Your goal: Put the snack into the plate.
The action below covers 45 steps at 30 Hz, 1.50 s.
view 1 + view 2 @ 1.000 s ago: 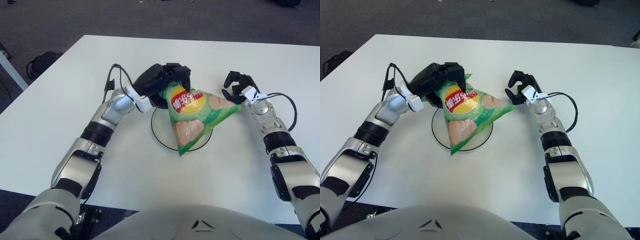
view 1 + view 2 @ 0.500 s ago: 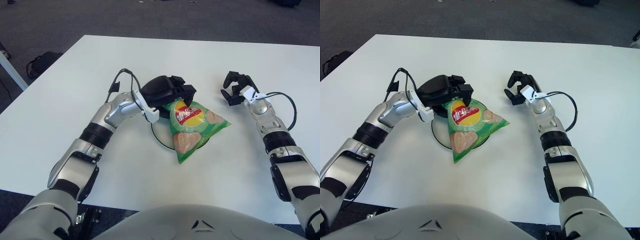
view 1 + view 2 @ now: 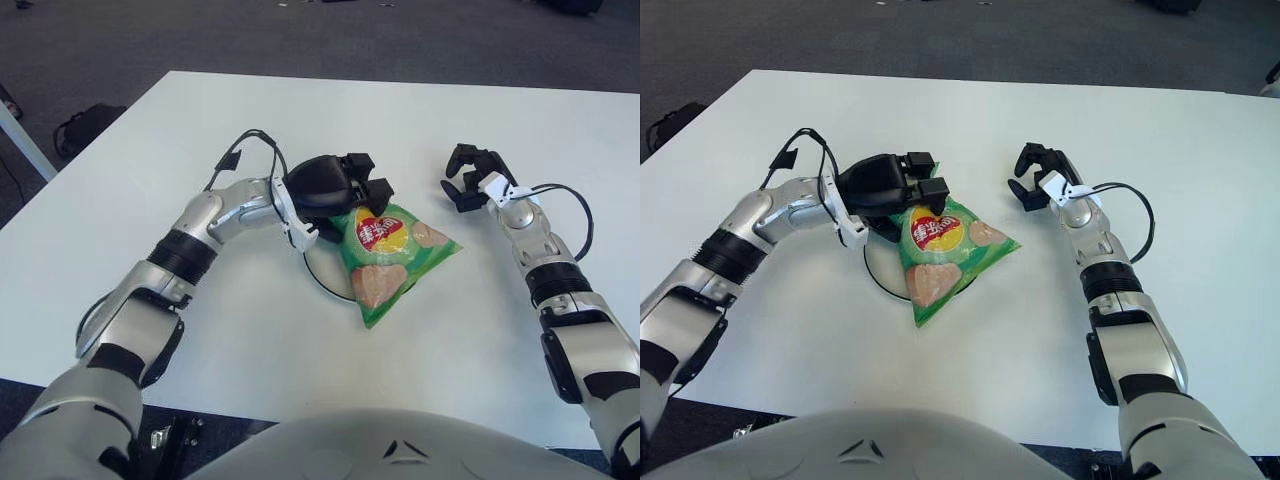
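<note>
Snack bag (image 3: 388, 256) is laid across the plate (image 3: 322, 280) at frame centre, its top touched by the left hand's (image 3: 335, 186) loosened fingers; the right hand (image 3: 472, 176), curled and empty, is held at right.

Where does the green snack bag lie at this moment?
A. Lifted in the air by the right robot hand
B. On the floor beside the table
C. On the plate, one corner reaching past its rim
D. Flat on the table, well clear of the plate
C: the snack bag lies over the plate, its near corner reaching onto the table; the left robot hand is at its top edge and the right robot hand is apart.
</note>
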Motion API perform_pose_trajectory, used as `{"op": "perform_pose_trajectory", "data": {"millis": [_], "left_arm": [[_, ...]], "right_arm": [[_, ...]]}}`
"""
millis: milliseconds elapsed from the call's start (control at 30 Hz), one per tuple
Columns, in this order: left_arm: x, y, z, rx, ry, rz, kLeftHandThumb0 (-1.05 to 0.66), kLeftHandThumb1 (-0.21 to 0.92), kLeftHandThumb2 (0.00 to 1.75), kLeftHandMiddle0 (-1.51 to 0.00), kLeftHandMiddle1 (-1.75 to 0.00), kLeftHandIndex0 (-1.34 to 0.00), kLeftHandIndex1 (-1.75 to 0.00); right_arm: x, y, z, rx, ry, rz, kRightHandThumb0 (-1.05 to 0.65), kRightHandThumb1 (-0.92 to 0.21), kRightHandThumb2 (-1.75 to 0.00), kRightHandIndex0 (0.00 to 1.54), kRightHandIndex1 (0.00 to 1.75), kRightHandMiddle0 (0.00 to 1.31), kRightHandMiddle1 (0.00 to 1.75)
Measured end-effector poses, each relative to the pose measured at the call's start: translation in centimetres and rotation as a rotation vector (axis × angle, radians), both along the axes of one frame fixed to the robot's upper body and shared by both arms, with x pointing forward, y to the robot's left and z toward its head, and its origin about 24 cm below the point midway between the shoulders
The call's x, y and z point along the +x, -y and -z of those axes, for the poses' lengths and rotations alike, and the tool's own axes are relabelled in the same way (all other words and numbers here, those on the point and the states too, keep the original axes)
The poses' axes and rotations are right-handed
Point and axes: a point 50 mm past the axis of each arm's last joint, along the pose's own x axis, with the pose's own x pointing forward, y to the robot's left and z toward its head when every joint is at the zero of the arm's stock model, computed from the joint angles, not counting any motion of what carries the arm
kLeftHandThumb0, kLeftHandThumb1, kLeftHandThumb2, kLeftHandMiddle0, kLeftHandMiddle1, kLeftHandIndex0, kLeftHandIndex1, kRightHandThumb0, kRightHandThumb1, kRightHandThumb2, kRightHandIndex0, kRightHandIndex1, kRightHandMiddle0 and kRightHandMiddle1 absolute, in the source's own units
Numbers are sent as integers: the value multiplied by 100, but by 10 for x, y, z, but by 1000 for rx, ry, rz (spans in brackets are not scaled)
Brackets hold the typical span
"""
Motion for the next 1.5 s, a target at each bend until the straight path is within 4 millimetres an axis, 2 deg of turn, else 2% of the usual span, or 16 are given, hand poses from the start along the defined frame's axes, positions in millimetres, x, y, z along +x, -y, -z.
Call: {"op": "perform_pose_trajectory", "data": {"millis": [33,100,233,300,400,500,767,933,1067,1500], "left_arm": [[0,-1,0,21,-13,1,-34,53,98,-18,-90,-2,-84],[1,-2,0,45,-45,-5,-44,61,91,-13,-75,-1,-62],[1,-4,2,68,-117,-10,-52,68,84,-8,-64,0,-46],[1,-4,1,72,-148,-4,-62,82,74,-3,-42,0,-32],[-1,-6,-1,82,-218,16,-72,89,75,-1,-17,0,-16],[-3,-8,-5,88,-284,45,-77,91,74,0,-5,0,-6],[-6,-10,-15,57,-388,111,-88,92,57,0,0,0,0],[-4,-14,-19,35,-488,143,-102,92,46,0,0,0,0],[-2,-17,-18,11,-566,176,-104,92,41,0,0,0,0],[14,-28,-15,-138,-754,268,-105,92,43,0,0,0,0]], "right_arm": [[0,0,0,0,1,0,-49,-31,-132,110,175,62,175],[0,0,0,0,1,0,-49,-31,-132,108,175,62,175],[0,0,0,0,1,-1,-49,-31,-131,108,175,61,175],[0,0,0,0,1,0,-49,-31,-131,109,175,62,175],[0,0,-1,0,1,-1,-48,-32,-131,111,175,61,175],[1,0,-1,1,1,0,-48,-32,-131,114,175,61,175],[1,0,-1,1,-1,2,-48,-32,-130,119,175,61,175],[4,1,-1,3,2,-1,-49,-31,-132,119,175,62,175],[7,2,0,8,5,-10,-49,-31,-132,118,175,62,175],[-2,-2,0,11,44,-45,-48,-32,-130,116,175,61,175]]}}
